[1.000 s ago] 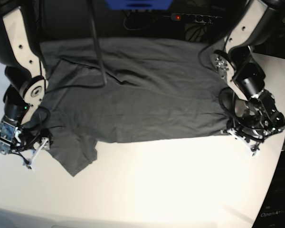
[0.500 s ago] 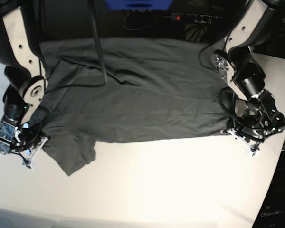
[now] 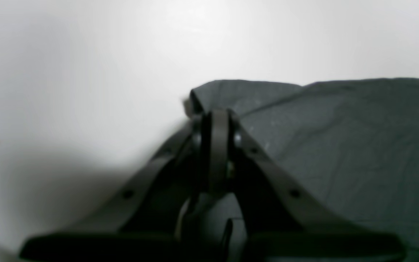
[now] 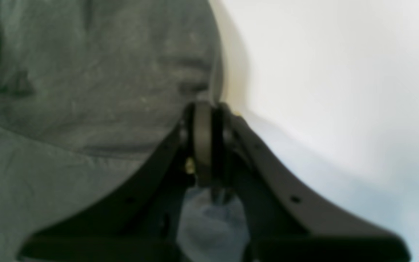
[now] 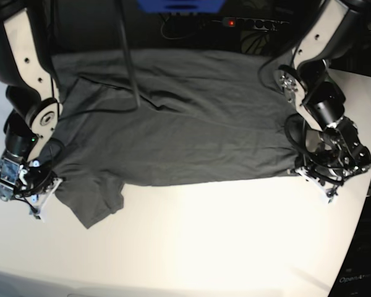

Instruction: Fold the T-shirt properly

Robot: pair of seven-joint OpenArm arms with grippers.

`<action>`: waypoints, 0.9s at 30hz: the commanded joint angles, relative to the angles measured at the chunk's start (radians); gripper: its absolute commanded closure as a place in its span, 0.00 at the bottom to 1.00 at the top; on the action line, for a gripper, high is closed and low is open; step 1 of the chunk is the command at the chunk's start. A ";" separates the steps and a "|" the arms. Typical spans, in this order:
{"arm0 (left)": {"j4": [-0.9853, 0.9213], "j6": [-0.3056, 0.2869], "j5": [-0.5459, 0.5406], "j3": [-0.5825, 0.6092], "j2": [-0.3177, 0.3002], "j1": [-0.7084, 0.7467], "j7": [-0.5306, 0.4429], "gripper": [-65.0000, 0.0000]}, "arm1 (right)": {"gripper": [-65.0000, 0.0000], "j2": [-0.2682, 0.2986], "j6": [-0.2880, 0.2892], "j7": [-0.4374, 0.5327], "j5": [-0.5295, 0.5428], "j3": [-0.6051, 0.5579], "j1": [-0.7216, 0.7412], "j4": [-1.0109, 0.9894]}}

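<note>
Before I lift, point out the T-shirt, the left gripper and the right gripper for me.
T-shirt [image 5: 185,133], base view, middle of the spread cloth.
left gripper [image 3: 215,120], left wrist view, shut fingertips at the cloth's corner.
right gripper [image 4: 206,112], right wrist view, shut fingertips at the cloth's edge.

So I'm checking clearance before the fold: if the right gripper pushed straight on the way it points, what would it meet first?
The right gripper is shut on the T-shirt edge. Straight ahead lies more of that cloth edge, then probably bare white table; depth is unclear.
</note>
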 commanded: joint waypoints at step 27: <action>0.247 -0.003 -0.200 0.005 0.020 -0.004 0.140 0.96 | 0.98 -0.005 0.003 -0.014 -0.016 -0.009 -0.041 0.210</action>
